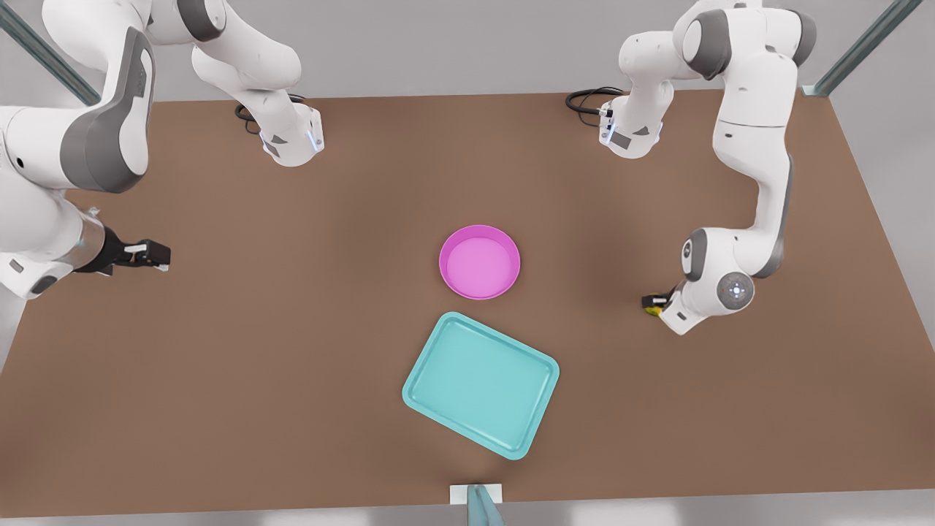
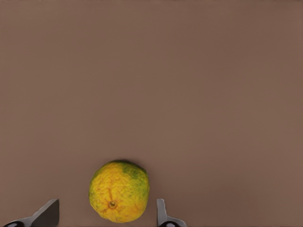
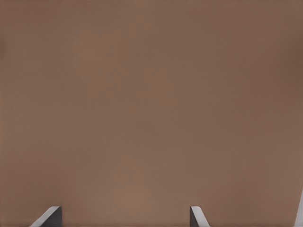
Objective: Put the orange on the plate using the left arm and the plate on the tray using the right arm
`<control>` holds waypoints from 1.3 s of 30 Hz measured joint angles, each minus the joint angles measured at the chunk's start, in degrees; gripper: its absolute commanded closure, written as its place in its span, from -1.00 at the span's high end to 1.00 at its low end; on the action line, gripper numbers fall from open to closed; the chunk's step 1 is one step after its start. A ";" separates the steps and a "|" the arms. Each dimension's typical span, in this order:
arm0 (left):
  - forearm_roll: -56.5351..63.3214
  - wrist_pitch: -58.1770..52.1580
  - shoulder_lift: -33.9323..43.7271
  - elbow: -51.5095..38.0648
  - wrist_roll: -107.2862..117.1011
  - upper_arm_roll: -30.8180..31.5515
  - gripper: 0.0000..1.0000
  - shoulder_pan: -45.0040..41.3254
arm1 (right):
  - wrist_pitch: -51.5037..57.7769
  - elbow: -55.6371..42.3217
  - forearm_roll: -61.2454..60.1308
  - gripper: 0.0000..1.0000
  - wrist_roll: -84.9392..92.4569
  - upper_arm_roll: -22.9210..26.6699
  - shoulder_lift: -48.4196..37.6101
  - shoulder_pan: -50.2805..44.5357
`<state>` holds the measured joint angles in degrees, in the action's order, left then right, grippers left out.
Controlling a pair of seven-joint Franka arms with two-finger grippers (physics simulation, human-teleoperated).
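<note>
The orange (image 2: 119, 191), yellow with green mottling, lies on the brown table between the open fingers of my left gripper (image 2: 105, 217). In the front view that gripper (image 1: 654, 302) is low over the table at the front view's right, and a sliver of the orange (image 1: 652, 312) peeks out under it. The pink plate (image 1: 479, 263) sits empty at mid-table. Just in front of it lies the turquoise tray (image 1: 481, 383), also empty and turned at an angle. My right gripper (image 1: 155, 256) waits open at the front view's left, its fingertips (image 3: 51, 216) over bare table.
Both arm bases (image 1: 292, 142) (image 1: 630, 131) stand at the table's back edge with black cables beside them. A small white and teal fixture (image 1: 476, 498) sits at the front edge. Metal frame posts (image 1: 855, 51) rise at the back corners.
</note>
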<state>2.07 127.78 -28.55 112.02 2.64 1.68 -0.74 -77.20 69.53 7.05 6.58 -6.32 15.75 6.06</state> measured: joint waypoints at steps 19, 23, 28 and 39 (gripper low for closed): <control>-0.11 7.01 -1.11 4.02 0.09 -0.30 1.00 -0.40 | -0.14 -0.06 0.00 1.00 0.24 0.00 0.17 0.15; -0.11 8.14 -1.91 4.09 0.10 -0.36 1.00 -0.32 | -0.11 -0.07 0.00 1.00 0.27 0.00 0.21 0.18; -0.04 8.85 -2.58 4.47 0.10 -0.36 1.00 -0.38 | -0.10 -0.07 -0.01 1.00 0.30 0.00 0.22 0.18; 0.55 7.16 -0.72 4.65 1.01 -0.95 0.28 -0.76 | -0.13 -0.07 -0.07 1.00 0.36 0.00 0.22 0.38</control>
<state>2.62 134.95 -29.27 116.67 3.66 0.73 -1.50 -77.33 69.46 6.98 6.94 -6.32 15.98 6.44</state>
